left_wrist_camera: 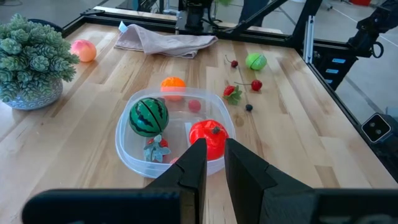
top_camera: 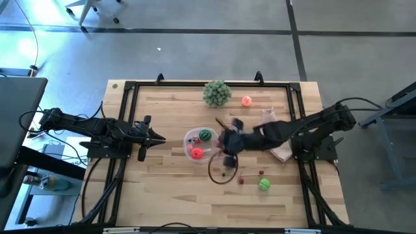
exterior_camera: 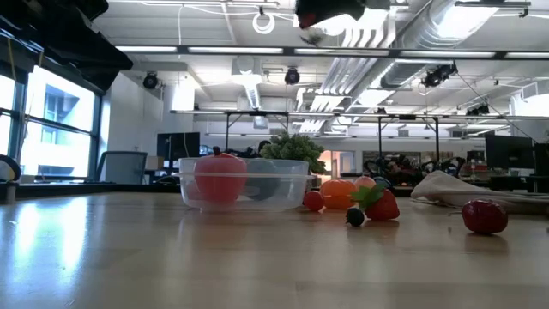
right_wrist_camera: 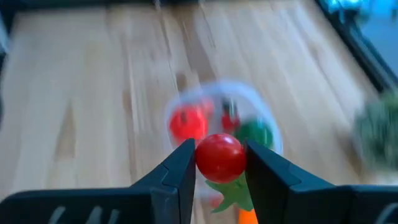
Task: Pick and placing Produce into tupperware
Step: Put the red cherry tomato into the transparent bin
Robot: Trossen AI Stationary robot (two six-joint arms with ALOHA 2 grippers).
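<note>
The clear tupperware (top_camera: pixel 201 144) stands mid-table and holds a striped green ball (left_wrist_camera: pixel 149 116), a red ball (left_wrist_camera: pixel 208 138) and a small berry piece (left_wrist_camera: pixel 157 149). My right gripper (right_wrist_camera: pixel 221 158) is just right of it in the high view (top_camera: pixel 224 140), raised well above it, shut on a red ball (right_wrist_camera: pixel 220 155). Green leaves (right_wrist_camera: pixel 231 193) and an orange bit show under that ball. My left gripper (left_wrist_camera: pixel 214 165) is shut and empty, left of the tupperware (top_camera: pixel 158 138). An orange ball (left_wrist_camera: pixel 173 84), a strawberry (left_wrist_camera: pixel 233 93), red berries (left_wrist_camera: pixel 256 85) and a dark berry (left_wrist_camera: pixel 249 107) lie on the table. My right gripper pinches the red ball by its two opposite sides (right_wrist_camera: pixel 200 157) between its two fingers. The fingers come slanting down from the table's right. The ball is lifted clear, over the tupperware (right_wrist_camera: pixel 221 118), with its leaves hanging below it.
The bushy green ball (top_camera: pixel 217 93) and a peach ball (top_camera: pixel 246 101) sit near the far edge. The pinkish cloth (top_camera: pixel 282 153) lies under my right arm. A green ball (top_camera: pixel 264 185) and small red pieces (top_camera: pixel 241 181) lie toward the near right. A black frame (top_camera: pixel 127 97) borders the table.
</note>
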